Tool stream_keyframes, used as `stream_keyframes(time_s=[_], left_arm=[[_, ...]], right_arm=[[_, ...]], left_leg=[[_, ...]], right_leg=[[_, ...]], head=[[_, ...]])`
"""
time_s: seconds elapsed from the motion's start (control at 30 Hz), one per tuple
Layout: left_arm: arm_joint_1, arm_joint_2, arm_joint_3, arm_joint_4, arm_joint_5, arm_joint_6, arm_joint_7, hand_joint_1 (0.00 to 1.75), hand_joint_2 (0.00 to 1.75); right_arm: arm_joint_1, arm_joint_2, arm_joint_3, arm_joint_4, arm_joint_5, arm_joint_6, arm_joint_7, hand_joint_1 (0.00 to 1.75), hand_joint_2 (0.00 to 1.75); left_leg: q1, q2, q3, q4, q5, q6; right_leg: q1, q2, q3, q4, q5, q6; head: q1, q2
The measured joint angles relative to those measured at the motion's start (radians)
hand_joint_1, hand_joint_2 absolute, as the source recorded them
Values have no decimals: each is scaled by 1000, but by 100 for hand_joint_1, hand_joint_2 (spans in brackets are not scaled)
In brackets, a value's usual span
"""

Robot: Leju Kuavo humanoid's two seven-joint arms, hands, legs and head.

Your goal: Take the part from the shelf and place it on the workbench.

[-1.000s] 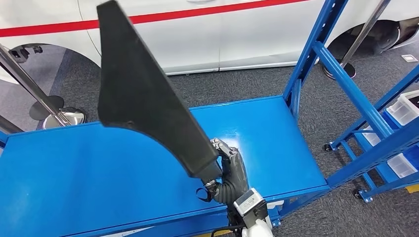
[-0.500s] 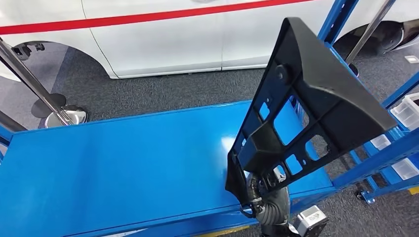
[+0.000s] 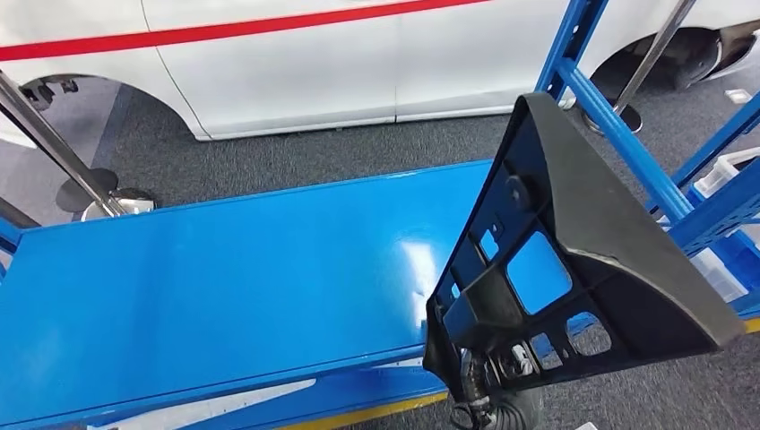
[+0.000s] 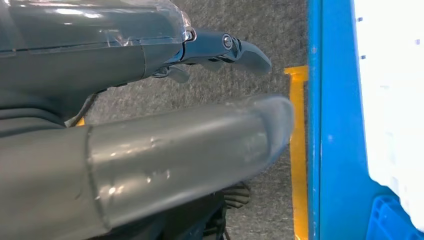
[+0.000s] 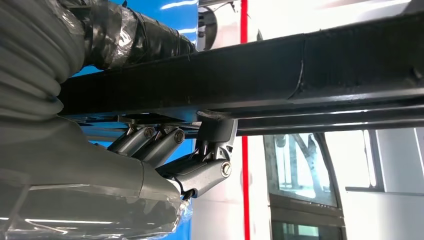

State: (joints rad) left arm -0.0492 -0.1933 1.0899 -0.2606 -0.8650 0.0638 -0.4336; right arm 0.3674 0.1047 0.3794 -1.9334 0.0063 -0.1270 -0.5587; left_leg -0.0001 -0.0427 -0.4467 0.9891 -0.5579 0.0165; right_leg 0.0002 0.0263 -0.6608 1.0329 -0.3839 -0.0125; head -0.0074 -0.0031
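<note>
Right robot hand point(image 5: 165, 150) grips black part point(image 3: 582, 260) above blue workbench point(image 3: 224, 278); left robot hand point(image 4: 150, 125) holds nothing, fingers extended.

robot hand point(image 4: 150, 100) empty, grey carpet point(image 4: 250, 30)

right robot hand point(image 3: 491, 394) mostly hidden behind the part point(image 3: 574, 269); its wrist cut off

Right hand point(image 3: 488, 394), at the bottom edge of the head view right of centre, grips the lower end of the black part point(image 3: 574, 260). In the right wrist view its dark fingers point(image 5: 165, 142) curl against the underside of the part, with the thumb along the other side. Left hand point(image 4: 150, 125) holds nothing: thumb extended, one dark finger point(image 4: 235, 50) straight and apart from it.
</note>
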Motion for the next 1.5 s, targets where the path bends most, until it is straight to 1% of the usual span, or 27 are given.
stream_keyframes(time_s=[0.1,0.13,0.2,0.27,0.3,0.33,0.4,0.43,0.5,0.53,0.6,0.67,0.73,0.77,0.8,0.87,0.93,1.0,1.03,1.1,1.13,1.2,1.27,1.33,1.37,1.43,1.5], left_arm=[[1,-1,7,-1,-4,0,3,0,0],[0,-1,10,-2,-4,0,4,0,0],[-2,-3,14,-4,-5,0,4,0,0],[-1,-2,17,-6,-6,0,4,0,0],[-2,-3,18,-6,-6,-1,4,0,0],[-2,-3,19,-6,-6,-2,4,0,0],[-3,-3,20,-6,-8,-4,4,0,0],[-3,-3,20,-7,-9,-4,4,0,0],[-3,-4,20,-8,-12,-5,4,0,0],[-4,-4,20,-9,-13,-5,4,0,0],[-7,-5,21,-9,-14,-4,4,0,0],[-7,-5,21,-10,-14,-3,4,0,0],[-3,-5,23,-10,-14,-1,5,0,0],[-1,-5,23,-10,-14,-1,6,0,0],[0,-5,24,-10,-14,0,7,0,0],[-1,-6,25,-10,-14,1,8,0,0],[-2,-5,25,-11,-14,1,9,0,0],[-3,-3,26,-13,-14,1,9,0,0],[-4,-3,26,-14,-14,0,9,0,0],[-5,-5,27,-15,-14,-1,9,0,0],[-6,-7,27,-15,-14,-2,9,0,0],[-5,-10,27,-16,-14,-2,9,0,0],[0,-10,27,-17,-13,-2,9,0,0],[5,-10,28,-17,-13,-3,10,0,0],[5,-11,28,-17,-13,-3,10,0,0],[4,-11,28,-17,-13,-7,10,0,0],[2,-11,31,-18,-12,-10,10,0,0]], right_arm=[[9,-1,-1,-7,-5,4,-1,175,175],[13,-2,-1,-10,-4,4,0,175,175],[18,-4,-2,-13,-4,5,0,175,175],[20,-6,-3,-14,-2,6,1,175,175],[21,-7,-4,-14,-2,6,1,175,175],[22,-8,-4,-15,-1,7,1,175,175],[23,-9,-5,-15,0,9,2,175,175],[23,-9,-6,-15,0,10,2,175,175],[24,-9,-6,-19,0,12,2,175,175],[24,-9,-6,-21,0,13,2,175,175],[27,-9,-7,-27,1,14,1,175,175],[28,-9,-8,-31,0,14,1,175,175],[29,-9,-9,-34,0,15,1,175,175],[30,-9,-9,-35,0,15,1,175,175],[30,-9,-9,-35,1,15,1,175,175],[33,-9,-10,-35,1,15,1,175,175],[34,-9,-10,-37,1,15,1,175,175],[35,-9,-10,-40,1,14,1,175,175],[36,-9,-11,-42,2,14,2,175,175],[38,-9,-11,-46,2,13,2,175,175],[40,-9,-12,-48,3,13,2,175,175],[42,-9,-13,-53,3,13,2,175,175],[43,-9,-15,-54,3,13,2,175,175],[44,-10,-16,-54,3,13,2,175,175],[46,-10,-17,-55,3,12,3,175,175],[49,-9,-19,-58,6,9,4,175,175],[53,-8,-27,-65,13,1,7,175,175]], left_leg=[[-5,24,-10,-8,24,10],[-3,35,-19,-12,36,18],[1,59,-44,-18,60,30],[-1,82,-70,-16,79,34],[-1,94,-83,-13,88,33],[-1,106,-98,-9,95,31],[1,129,-128,8,106,25],[1,138,-142,18,110,20],[-2,156,-151,33,115,11],[-2,164,-151,35,118,6],[1,176,-150,37,123,-8],[6,132,-165,68,80,-24],[8,68,-193,166,-16,-29],[8,55,-207,229,-55,-27],[8,50,-215,281,-74,-25],[7,46,-189,294,-49,-15],[2,17,-98,168,0,7],[-3,-28,-13,30,12,22],[-6,-40,6,-5,9,24],[-6,-24,8,-24,17,22],[-4,-10,6,-31,25,24],[3,21,-1,-45,43,30],[1,54,-13,-44,50,32],[1,89,-24,-38,53,28],[2,105,-28,-34,53,25],[6,132,-32,-22,48,17],[4,152,-32,-9,40,3]], right_leg=[[-4,16,-8,-3,19,17],[-4,14,-16,7,2,21],[-7,-1,-40,79,-86,28],[-11,-15,-59,198,-178,38],[-14,-17,-59,244,-192,43],[-16,-20,-46,264,-184,47],[-21,-39,33,193,-136,54],[-21,-65,87,122,-133,56],[-13,-106,160,14,-148,44],[-9,-112,168,-6,-159,34],[-7,-91,156,-11,-146,10],[-8,-69,133,-14,-124,-11],[-7,-42,105,-15,-102,-24],[-5,-28,92,-14,-92,-27],[-2,-13,79,-13,-81,-28],[4,15,54,-10,-62,-28],[7,43,35,-8,-43,-26],[8,64,25,-8,-27,-20],[5,73,22,-8,-20,-14],[3,95,18,-11,-6,1],[3,93,12,-6,-8,6],[6,52,-17,51,-53,13],[0,-1,-66,175,-136,22],[-10,-20,-84,261,-176,33],[-15,-25,-66,252,-169,39],[-22,-52,22,130,-128,46],[-19,-89,90,21,-106,37]], head=[[0,0],[1,0],[3,0],[4,0],[4,0],[4,0],[4,0],[4,0],[3,0],[3,0],[4,0],[4,0],[3,0],[3,0],[3,0],[3,0],[3,0],[3,0],[3,0],[3,0],[3,0],[6,0],[9,0],[9,0],[9,0],[9,0],[8,0]])
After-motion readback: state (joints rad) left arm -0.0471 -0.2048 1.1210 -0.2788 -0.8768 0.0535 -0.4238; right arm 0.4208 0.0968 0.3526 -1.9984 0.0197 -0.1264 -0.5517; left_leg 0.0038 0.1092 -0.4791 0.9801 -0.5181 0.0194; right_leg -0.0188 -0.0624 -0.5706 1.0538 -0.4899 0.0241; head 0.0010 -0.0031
